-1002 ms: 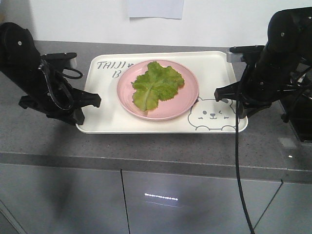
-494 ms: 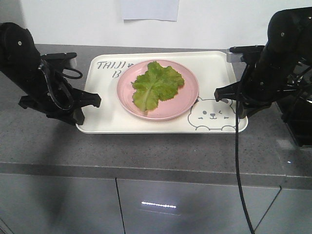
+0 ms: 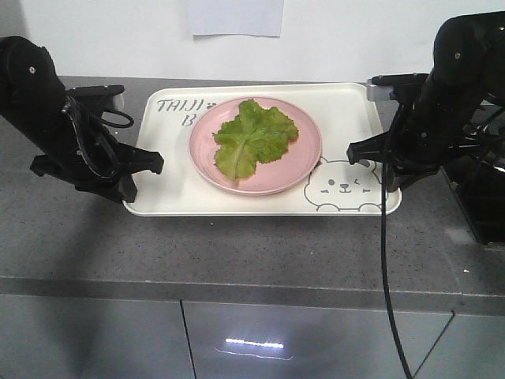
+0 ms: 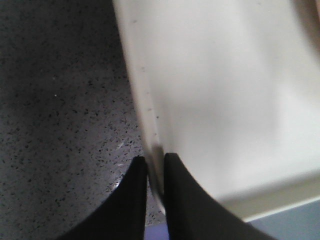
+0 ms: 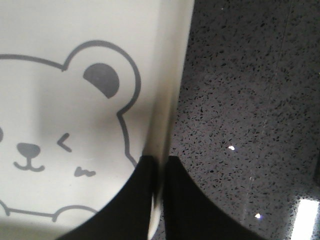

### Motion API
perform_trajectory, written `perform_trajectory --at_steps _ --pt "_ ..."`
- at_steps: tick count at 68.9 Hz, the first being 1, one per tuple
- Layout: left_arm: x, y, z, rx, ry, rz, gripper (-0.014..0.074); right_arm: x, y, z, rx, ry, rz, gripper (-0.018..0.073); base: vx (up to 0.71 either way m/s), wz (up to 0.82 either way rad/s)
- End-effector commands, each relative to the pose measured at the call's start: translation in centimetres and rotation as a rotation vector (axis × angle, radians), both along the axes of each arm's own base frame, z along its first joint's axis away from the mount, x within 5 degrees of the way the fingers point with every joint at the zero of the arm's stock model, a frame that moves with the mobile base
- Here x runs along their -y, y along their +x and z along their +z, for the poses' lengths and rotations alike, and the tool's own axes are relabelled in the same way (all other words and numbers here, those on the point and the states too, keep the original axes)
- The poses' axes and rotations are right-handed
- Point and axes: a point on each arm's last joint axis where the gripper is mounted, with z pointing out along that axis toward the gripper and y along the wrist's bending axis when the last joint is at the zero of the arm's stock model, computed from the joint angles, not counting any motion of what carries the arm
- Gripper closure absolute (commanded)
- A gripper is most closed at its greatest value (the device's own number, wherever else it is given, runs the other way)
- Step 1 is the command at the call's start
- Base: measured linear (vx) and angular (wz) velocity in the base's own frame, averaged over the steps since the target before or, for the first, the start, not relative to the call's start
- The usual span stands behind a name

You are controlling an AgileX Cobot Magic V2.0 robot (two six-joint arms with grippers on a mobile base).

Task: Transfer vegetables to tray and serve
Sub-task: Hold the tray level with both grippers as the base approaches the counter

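The cream-white tray (image 3: pixel 173 189) with a grey bear face (image 3: pixel 341 185) is held up above the counter between my two arms. On it stands a round pink plate (image 3: pixel 304 162), and the vegetables (image 3: pixel 252 138), one ruffled green lettuce leaf, lie on that plate. My left gripper (image 3: pixel 150 162) is shut on the tray's left rim. In the left wrist view its fingertips (image 4: pixel 172 172) pinch the rim of the tray (image 4: pixel 225 90). My right gripper (image 3: pixel 357 151) is shut on the tray's right rim. Its fingertips (image 5: pixel 145 172) clamp the edge of the tray (image 5: pixel 50 100) beside the bear's ear.
The grey speckled counter (image 3: pixel 237 245) runs under the tray, with cabinet fronts below its front edge. A black object (image 3: pixel 485 197) stands at the far right. A black cable (image 3: pixel 384 268) hangs from the right arm. A sheet of paper (image 3: pixel 235 17) is on the wall.
The counter's edges have slid down in the frame and the wall paper has shifted left. The tray, plate, leaf and both arms keep their places in the frame. Both grips hold.
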Motion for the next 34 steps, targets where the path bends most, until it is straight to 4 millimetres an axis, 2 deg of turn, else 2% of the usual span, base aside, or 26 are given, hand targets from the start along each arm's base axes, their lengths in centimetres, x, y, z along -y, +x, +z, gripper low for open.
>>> perform_trajectory --at_steps 1,34 --pt "1.01 -0.80 3.73 0.134 -0.100 -0.025 0.0603 -0.33 -0.58 3.14 0.131 0.045 0.030 0.0568 0.04 -0.02" --pt "1.01 -0.80 3.73 0.134 -0.100 -0.025 0.0603 -0.33 -0.58 3.14 0.131 0.045 0.030 0.0568 0.03 0.00"
